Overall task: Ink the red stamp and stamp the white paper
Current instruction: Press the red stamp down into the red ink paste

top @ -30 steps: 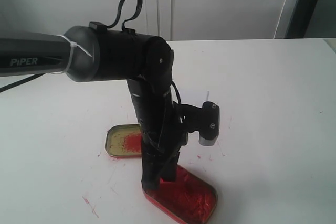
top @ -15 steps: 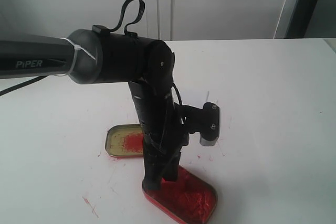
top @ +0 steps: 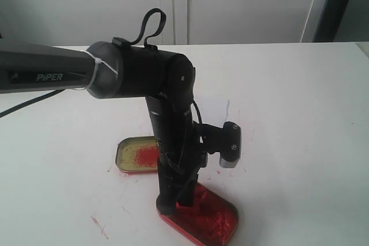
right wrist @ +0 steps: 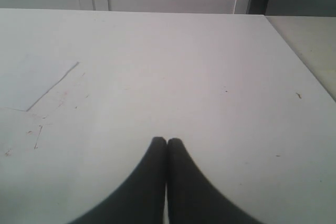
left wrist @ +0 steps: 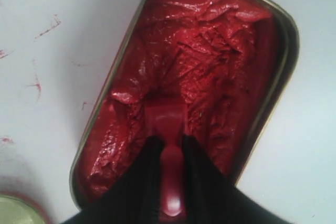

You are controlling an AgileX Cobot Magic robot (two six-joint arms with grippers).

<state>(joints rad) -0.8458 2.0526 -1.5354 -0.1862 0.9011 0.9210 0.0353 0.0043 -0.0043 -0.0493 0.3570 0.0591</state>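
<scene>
My left gripper is shut on the handle of the red stamp. The stamp's square base is pressed into the paste of the red ink tin. In the exterior view the left gripper points straight down into that tin at the table's front edge, and the arm hides the stamp there. The white paper lies flat on the table. My right gripper is shut and empty above bare table, apart from the paper.
A gold tin lid with a red smear lies just behind and left of the ink tin. Red ink marks dot the white table around both tins. White cabinet doors stand behind the table.
The left arm has sunk slightly, with the stamp held in the ink tin throughout. The grip has not changed.
</scene>
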